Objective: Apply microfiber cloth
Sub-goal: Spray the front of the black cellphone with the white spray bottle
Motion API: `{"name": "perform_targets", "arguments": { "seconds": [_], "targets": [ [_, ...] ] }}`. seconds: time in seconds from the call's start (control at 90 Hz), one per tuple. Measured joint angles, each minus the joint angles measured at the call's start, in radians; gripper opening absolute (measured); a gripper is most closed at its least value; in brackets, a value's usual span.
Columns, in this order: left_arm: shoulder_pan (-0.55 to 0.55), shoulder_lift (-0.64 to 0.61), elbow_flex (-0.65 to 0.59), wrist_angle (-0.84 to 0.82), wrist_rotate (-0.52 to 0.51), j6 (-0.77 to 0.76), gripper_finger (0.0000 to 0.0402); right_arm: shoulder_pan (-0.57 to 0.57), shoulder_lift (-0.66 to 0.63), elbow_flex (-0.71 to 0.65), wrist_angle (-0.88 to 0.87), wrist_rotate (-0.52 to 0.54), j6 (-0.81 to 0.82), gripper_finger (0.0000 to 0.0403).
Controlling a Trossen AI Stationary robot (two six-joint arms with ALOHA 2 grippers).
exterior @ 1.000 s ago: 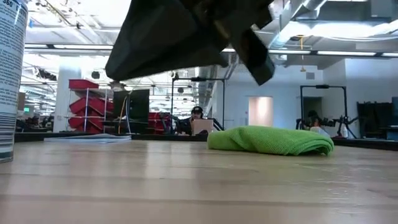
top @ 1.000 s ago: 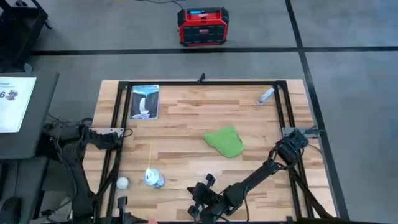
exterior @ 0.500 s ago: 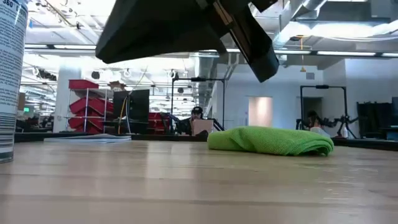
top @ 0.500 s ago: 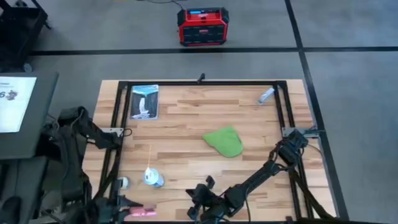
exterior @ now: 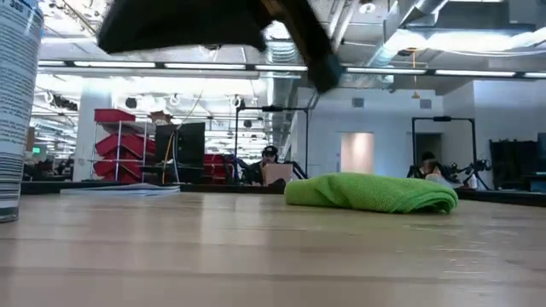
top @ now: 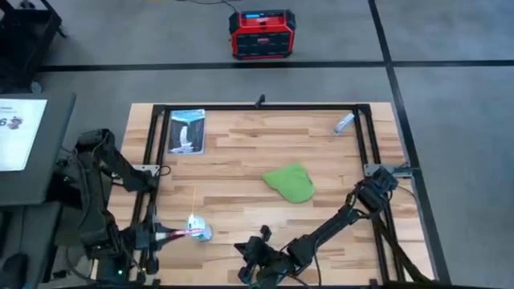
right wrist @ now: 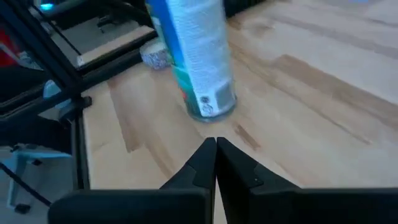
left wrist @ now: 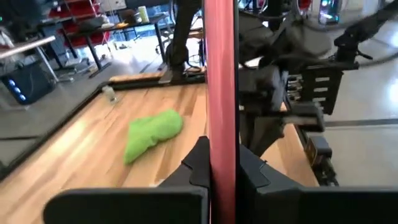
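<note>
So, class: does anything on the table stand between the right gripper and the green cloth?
Nothing visible does. The right gripper, shut and empty, sits at the table's near edge; bare wood lies between it and the microfiber cloth mid-table. The spray can stands off to its side, near the left gripper, which holds a pink phone.

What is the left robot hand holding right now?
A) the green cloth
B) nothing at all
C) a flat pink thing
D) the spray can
C: in the left wrist view the left gripper is shut on a flat pink thing held edge-on, while the microfiber cloth lies by itself mid-table and the spray can stands free on the wood.
</note>
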Motion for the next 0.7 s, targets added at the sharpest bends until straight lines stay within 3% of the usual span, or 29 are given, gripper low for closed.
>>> {"name": "perform_targets", "arguments": {
  "seconds": [0.144, 0.3, 0.367, 0.511, 0.7],
  "targets": [
    [-0.007, -0.022, -0.079, -0.084, -0.011, -0.173, 0.0002, -0.024, 0.0, 0.0, 0.154, -0.08, -0.131, 0.0],
    [-0.025, -0.052, -0.104, -0.088, -0.048, -0.246, 0.0002, -0.041, 0.0, 0.0, 0.153, -0.094, -0.15, 0.0],
    [-0.037, -0.055, -0.095, 0.004, -0.048, -0.155, 0.0002, -0.045, 0.0, 0.0, 0.126, -0.107, -0.13, 0.0],
    [-0.064, -0.063, -0.078, 0.234, -0.048, 0.247, 0.0002, -0.057, 0.017, -0.001, 0.092, -0.108, -0.101, 0.0],
    [-0.071, -0.101, -0.053, 0.238, -0.09, 0.305, 0.0001, -0.07, 0.014, 0.0, 0.093, -0.11, -0.097, 0.0]
  ]
}}
